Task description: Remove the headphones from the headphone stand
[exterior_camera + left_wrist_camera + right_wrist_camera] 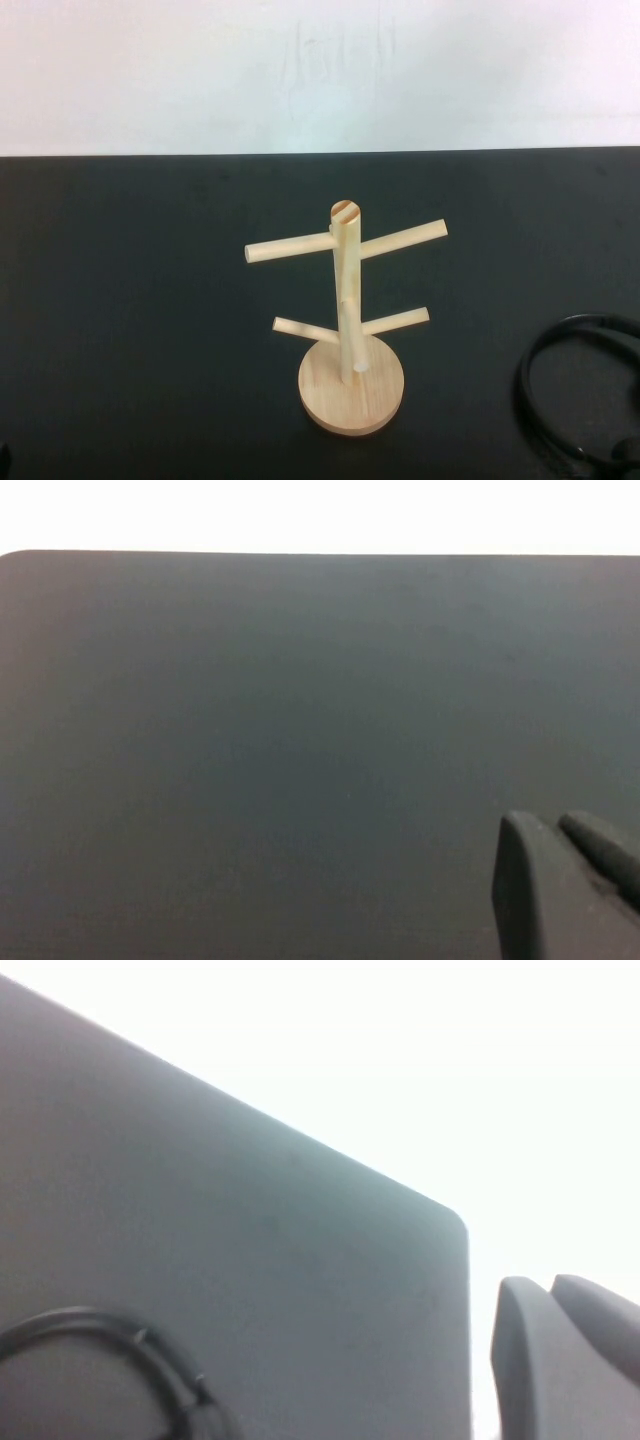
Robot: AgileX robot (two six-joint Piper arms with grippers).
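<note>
The light wooden headphone stand [347,290] stands upright in the middle of the black table, all its pegs bare. The black headphones [524,390] lie flat on the table at the near right, apart from the stand and partly cut off by the picture's edge. Their headband also shows in the right wrist view [85,1315]. My right gripper [548,1285] is shut and empty, held high near the table's right edge. My left gripper [555,825] is shut and empty over bare table. Neither gripper shows in the high view.
The black table [150,300] ends at a far edge against a white wall [320,70]. Its far right corner [455,1215] shows in the right wrist view. Bare table lies left of the stand.
</note>
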